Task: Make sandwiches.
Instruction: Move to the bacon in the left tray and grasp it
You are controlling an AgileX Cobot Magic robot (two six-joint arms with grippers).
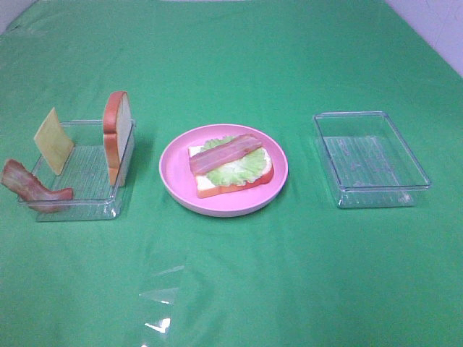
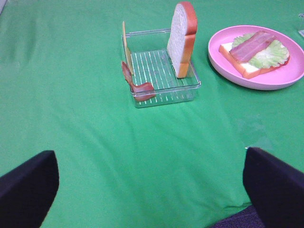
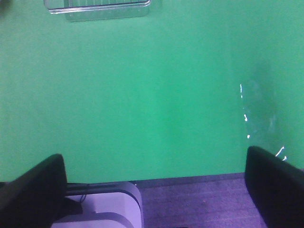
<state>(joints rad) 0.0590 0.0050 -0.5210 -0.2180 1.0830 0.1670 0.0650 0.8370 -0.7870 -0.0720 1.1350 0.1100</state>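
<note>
A half-built sandwich (image 1: 230, 166) lies on the round pink plate (image 1: 173, 177): a white bread slice, green lettuce (image 1: 242, 170) and a bacon strip (image 1: 224, 153) on top. In the left clear tray (image 1: 87, 181) a second bread slice (image 1: 118, 134) stands upright, a yellow cheese square (image 1: 53, 141) leans, and another bacon strip (image 1: 32, 189) hangs over the corner. The left wrist view shows the same tray (image 2: 161, 71), bread (image 2: 183, 40) and sandwich (image 2: 256, 52) well ahead of my open, empty left gripper (image 2: 152, 190). My right gripper (image 3: 154, 190) is open and empty over the table's near edge.
An empty clear tray (image 1: 369, 155) sits right of the plate; its edge (image 3: 97, 7) shows far ahead in the right wrist view. Green cloth covers the table. Neither arm appears in the high view. Floor and the robot's base show beyond the near table edge.
</note>
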